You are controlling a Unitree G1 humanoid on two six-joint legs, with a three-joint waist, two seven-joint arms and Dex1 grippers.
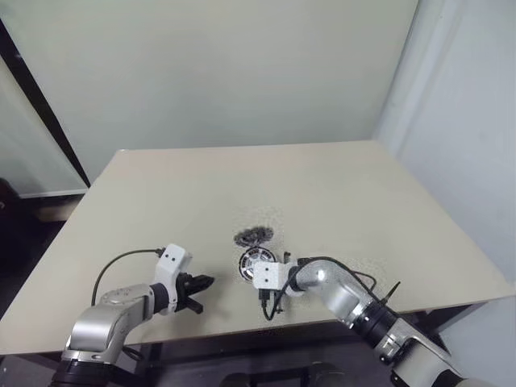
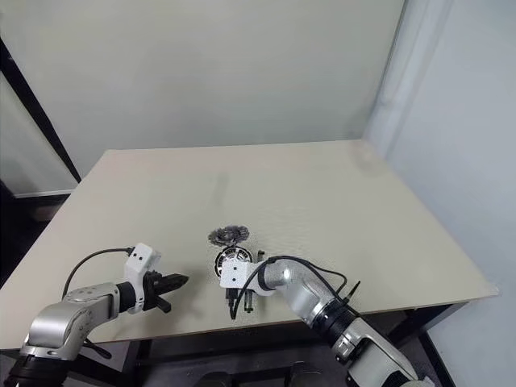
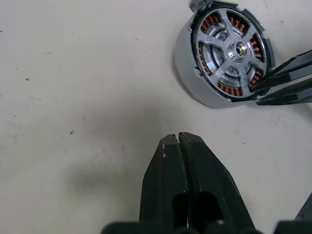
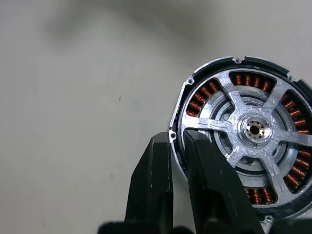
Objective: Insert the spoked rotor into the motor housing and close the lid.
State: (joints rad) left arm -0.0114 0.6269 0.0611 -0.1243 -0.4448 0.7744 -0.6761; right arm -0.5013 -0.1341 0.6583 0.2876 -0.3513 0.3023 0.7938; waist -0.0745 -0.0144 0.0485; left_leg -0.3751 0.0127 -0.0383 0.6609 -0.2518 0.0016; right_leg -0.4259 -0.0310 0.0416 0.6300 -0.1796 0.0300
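On tabletop (image 1: pixel 339 193) — my right tool (image 4: pixel 178 146) pinches the motor housing (image 3: pixel 187 61) rim, spoked rotor (image 4: pixel 253 129) seated; left tool (image 3: pixel 178 141) clenched empty. Thin grip — housing could slip, tilt.

1 table (image 1: pixel 363 210) is counted. 2 grippers are seen, left gripper (image 3: pixel 178 139) & right gripper (image 4: pixel 176 139), w/ 2 black fingers each, 4 total. 1 motor housing (image 3: pixel 187 63) is counted, w/ 1 spoked rotor (image 4: pixel 202 100) inside it. 1 dark round lid (image 1: pixel 254 236) is counted just behind. 2 black cables are noted, 1 per arm.
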